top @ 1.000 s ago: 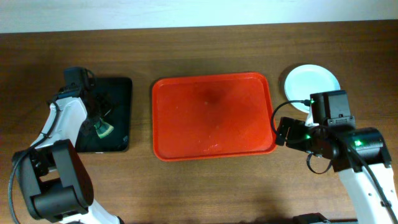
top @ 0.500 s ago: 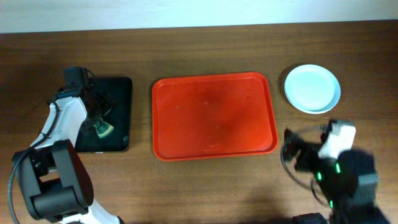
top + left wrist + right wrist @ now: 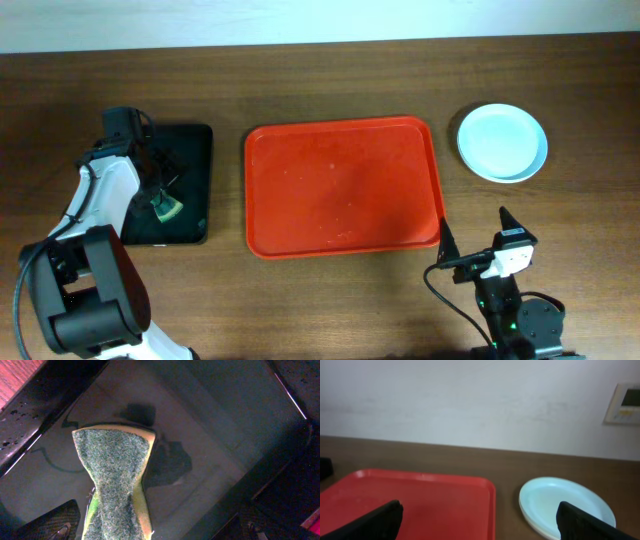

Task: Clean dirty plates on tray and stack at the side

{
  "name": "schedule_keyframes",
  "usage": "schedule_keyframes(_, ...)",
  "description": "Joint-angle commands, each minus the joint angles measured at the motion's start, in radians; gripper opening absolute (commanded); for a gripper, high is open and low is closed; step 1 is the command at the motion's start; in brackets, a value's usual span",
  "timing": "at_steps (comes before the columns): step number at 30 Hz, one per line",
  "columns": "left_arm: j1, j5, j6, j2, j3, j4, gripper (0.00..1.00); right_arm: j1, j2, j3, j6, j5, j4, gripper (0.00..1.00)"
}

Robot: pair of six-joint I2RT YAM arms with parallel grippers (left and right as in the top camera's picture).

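The red tray (image 3: 340,185) lies bare in the middle of the table; it also shows in the right wrist view (image 3: 420,497). The plates (image 3: 502,141) sit stacked on the table to the right of the tray, pale mint-white, and show in the right wrist view (image 3: 565,505). My right gripper (image 3: 476,232) is open and empty near the table's front edge, below the tray's right corner, with both fingers (image 3: 485,522) spread wide. My left gripper (image 3: 158,185) is over the black tray, its fingers (image 3: 155,527) wide apart.
A black tray (image 3: 195,150) with a wet bottom stands left of the red tray. A green-and-yellow sponge (image 3: 117,480) lies in it, close to my left gripper's left finger; it also shows in the overhead view (image 3: 167,208). A white wall runs behind the table.
My right arm has pulled back from beside the plate stack toward the front edge of the table. The left arm and the sponge have not moved.
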Motion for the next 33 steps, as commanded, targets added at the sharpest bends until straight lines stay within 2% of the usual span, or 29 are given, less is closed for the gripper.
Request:
schedule_keyframes(1,0.000,0.004,0.002,-0.027,0.014,0.001,0.99,-0.007,-0.013,-0.067,-0.007,-0.006,0.069,0.99)
schedule_keyframes(5,0.000,0.004,0.002,-0.027,0.014,0.001,0.99,-0.019,-0.013,-0.114,-0.007,-0.002,0.135,0.98)
schedule_keyframes(10,0.000,0.004,0.002,-0.027,0.014,0.001,0.99,-0.070,-0.013,-0.114,-0.008,0.021,0.030,0.99)
schedule_keyframes(15,0.000,0.004,0.002,-0.027,0.014,0.001,0.99,-0.072,-0.013,-0.114,-0.008,0.033,0.030,0.99)
schedule_keyframes(19,0.000,0.004,0.002,-0.027,0.014,0.001,0.99,-0.072,-0.013,-0.114,-0.093,0.050,0.028,0.98)
schedule_keyframes(22,0.000,0.004,0.002,-0.027,0.014,0.001,0.99,-0.072,-0.013,-0.114,-0.055,0.047,0.027,0.98)
schedule_keyframes(33,0.000,0.004,0.002,-0.027,0.014,0.001,0.99,-0.072,-0.013,-0.114,-0.055,0.047,0.028,0.98)
